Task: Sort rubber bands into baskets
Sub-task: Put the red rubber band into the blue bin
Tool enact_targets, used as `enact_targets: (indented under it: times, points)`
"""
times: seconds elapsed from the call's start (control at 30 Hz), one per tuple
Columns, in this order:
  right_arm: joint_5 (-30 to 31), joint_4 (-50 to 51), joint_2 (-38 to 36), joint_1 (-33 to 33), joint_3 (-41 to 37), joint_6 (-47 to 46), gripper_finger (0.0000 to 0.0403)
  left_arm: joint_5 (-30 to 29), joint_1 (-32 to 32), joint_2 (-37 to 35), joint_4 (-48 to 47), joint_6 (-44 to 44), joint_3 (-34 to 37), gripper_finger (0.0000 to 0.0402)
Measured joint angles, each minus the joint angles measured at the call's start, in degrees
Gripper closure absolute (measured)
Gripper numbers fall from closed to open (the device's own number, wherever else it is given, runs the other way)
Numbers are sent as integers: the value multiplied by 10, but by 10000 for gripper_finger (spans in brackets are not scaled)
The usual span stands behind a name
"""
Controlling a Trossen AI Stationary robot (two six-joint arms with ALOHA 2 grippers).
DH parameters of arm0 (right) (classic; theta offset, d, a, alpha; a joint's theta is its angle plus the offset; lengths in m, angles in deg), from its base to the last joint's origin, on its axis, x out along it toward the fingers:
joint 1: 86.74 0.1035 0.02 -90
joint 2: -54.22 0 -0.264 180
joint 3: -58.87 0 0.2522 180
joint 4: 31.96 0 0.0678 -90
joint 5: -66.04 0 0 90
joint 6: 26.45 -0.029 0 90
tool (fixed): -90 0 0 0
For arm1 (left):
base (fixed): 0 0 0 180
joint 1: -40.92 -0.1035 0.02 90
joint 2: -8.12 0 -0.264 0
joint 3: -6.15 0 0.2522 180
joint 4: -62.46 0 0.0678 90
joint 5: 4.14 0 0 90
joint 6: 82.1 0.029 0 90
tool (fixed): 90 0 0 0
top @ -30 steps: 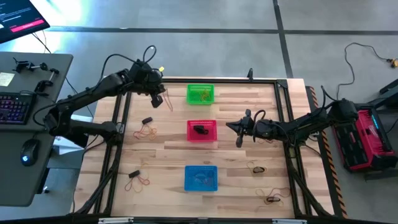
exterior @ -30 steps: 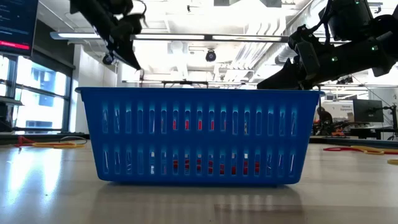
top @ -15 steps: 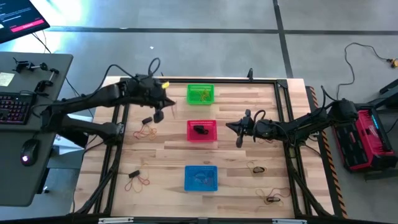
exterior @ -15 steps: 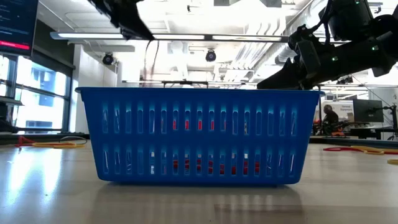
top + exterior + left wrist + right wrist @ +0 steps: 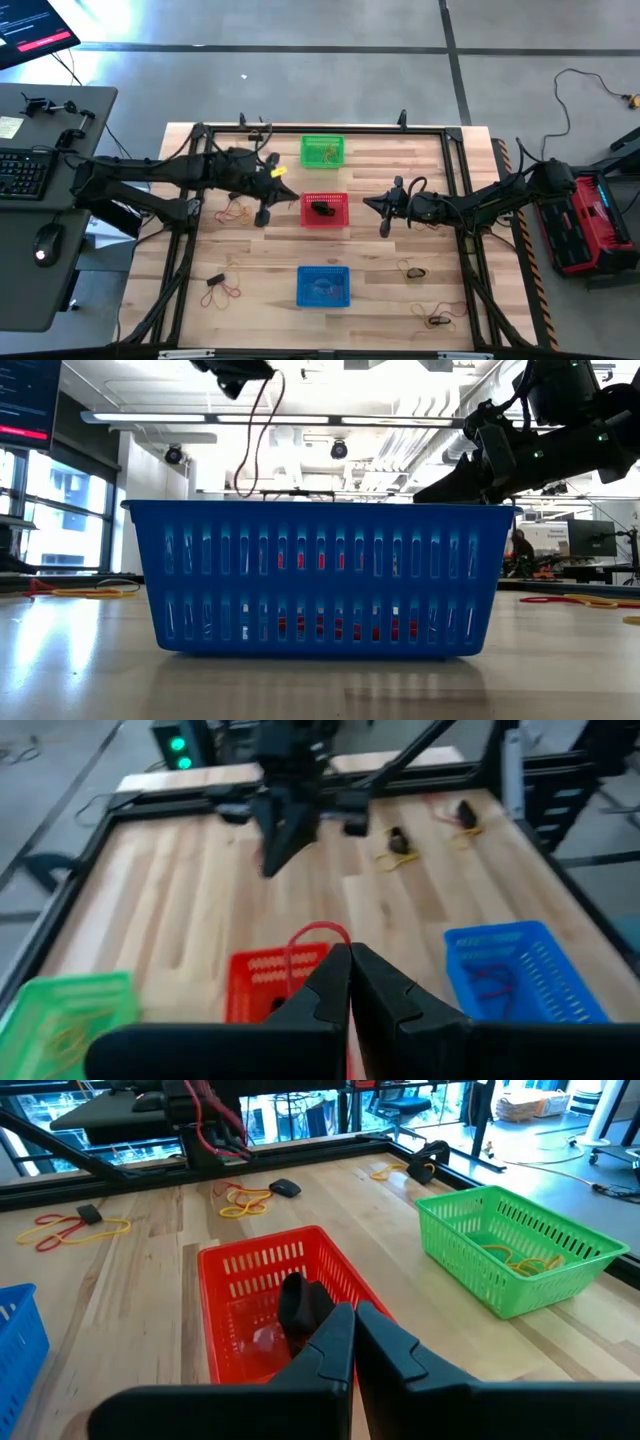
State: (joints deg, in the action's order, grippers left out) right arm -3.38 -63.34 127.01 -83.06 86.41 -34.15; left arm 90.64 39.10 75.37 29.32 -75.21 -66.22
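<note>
My left gripper (image 5: 264, 212) hovers just left of the red basket (image 5: 324, 210), shut on a red rubber band (image 5: 318, 934). My right gripper (image 5: 372, 203) hovers at the red basket's right side, shut and empty; it also shows in its own wrist view (image 5: 353, 1315). The green basket (image 5: 322, 151) stands at the far side with yellow bands inside. The blue basket (image 5: 323, 286) stands at the near side. The red basket holds a dark lump (image 5: 303, 1308). Loose bands lie at the left (image 5: 237, 211), the near left (image 5: 222, 291) and the near right (image 5: 411, 270). My left gripper pinches the red band between its two fingertips (image 5: 335, 965), and a loop of the band (image 5: 300, 935) stands out past the tips. The fingers slant down toward the table's right. The band hangs slack below the gripper (image 5: 255, 440), clear of the table.
A black metal frame (image 5: 455, 140) runs round the wooden table. More loose bands with small black pieces lie at the near right corner (image 5: 438, 318). A desk with a keyboard (image 5: 20, 172) stands beyond the table's left edge.
My left gripper has gone from beside the green basket toward the table's near edge, and is still moving at the red basket's left side. The red band now hangs below it in the low view. My right arm has kept still.
</note>
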Motion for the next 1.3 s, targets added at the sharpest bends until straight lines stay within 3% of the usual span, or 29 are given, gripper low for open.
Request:
enact_targets:
  times: [0.23,0.47,0.7,1.3]
  points:
    - [0,0,0,0,0,0,403,2,53,40,62,-9,0,401]
    - [0,1,0,0,0,0,403,66,88,78,121,-46,0,401]
    - [0,1,0,0,0,0,403,73,125,121,181,-56,0,401]
    - [0,3,0,3,0,-13,403,105,151,246,275,-133,0,401]
